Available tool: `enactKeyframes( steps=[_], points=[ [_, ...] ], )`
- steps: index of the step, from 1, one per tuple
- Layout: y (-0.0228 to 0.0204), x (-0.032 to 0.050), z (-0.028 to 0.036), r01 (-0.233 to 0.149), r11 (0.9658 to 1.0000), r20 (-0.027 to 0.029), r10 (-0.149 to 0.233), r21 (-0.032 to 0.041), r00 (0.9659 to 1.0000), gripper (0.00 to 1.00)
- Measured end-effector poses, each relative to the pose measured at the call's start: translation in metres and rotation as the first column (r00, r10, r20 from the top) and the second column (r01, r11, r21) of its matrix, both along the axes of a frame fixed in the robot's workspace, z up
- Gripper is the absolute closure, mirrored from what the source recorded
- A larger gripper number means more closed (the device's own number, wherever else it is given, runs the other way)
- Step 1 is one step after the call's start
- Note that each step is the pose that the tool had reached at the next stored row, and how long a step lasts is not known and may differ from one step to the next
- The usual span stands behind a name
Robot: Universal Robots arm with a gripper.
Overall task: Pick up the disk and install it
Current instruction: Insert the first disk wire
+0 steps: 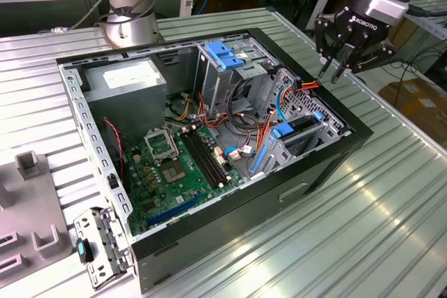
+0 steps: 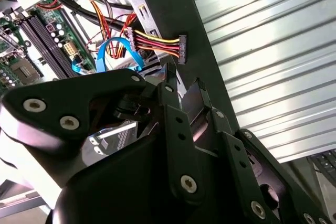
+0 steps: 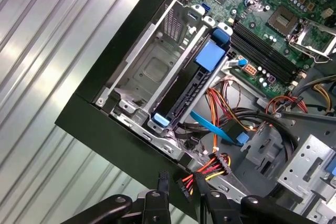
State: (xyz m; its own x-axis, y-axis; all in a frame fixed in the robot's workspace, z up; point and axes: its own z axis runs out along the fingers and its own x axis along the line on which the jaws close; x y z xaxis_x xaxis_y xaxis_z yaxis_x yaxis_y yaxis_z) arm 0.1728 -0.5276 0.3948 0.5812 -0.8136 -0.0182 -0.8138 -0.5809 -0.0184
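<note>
In the exterior view, a small metal bracket with a blue clip lies nearest. It rests on the ribbed tabletop, just beside the open computer case. A green board lies flat on the bottom of the case.

On the exterior view's right side of the case, the disk sits on its edge in the drive bay. The first wrist view looks down into that bay. There the disk is a long dark strip with blue ends, next to a bare metal slot.

Farther back stand a grey box and a metal cage with a blue handle.

The gripper hangs over the far right edge of the case, apart from the disk. Its jaws are a little open and hold nothing. A bunch of red and yellow wires with a black plug lies right under them. The second wrist view shows that plug up close.
</note>
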Motion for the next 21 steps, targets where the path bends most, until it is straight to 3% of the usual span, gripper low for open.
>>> enactKeyframes(
  steps=[4, 7, 9, 16, 21],
  points=[
    [0.0000, 0.0000, -0.0001, -0.019, 0.9998, 0.0000, 0.019, 0.0000, 0.9998, 0.68],
    [0.0002, 0.0001, -0.0009, -0.063, 0.9980, 0.0000, 0.063, 0.0000, 0.9980, 0.68],
    [0.0007, 0.0003, -0.0021, -0.105, 0.9945, 0.0000, 0.105, 0.0002, 0.9945, 0.68],
    [0.0024, 0.0027, -0.0052, -0.177, 0.9842, 0.0000, 0.177, 0.0001, 0.9842, 0.68],
    [0.0036, 0.0031, -0.0064, -0.229, 0.9733, 0.0004, 0.229, -0.0002, 0.9733, 0.68]
  ],
)
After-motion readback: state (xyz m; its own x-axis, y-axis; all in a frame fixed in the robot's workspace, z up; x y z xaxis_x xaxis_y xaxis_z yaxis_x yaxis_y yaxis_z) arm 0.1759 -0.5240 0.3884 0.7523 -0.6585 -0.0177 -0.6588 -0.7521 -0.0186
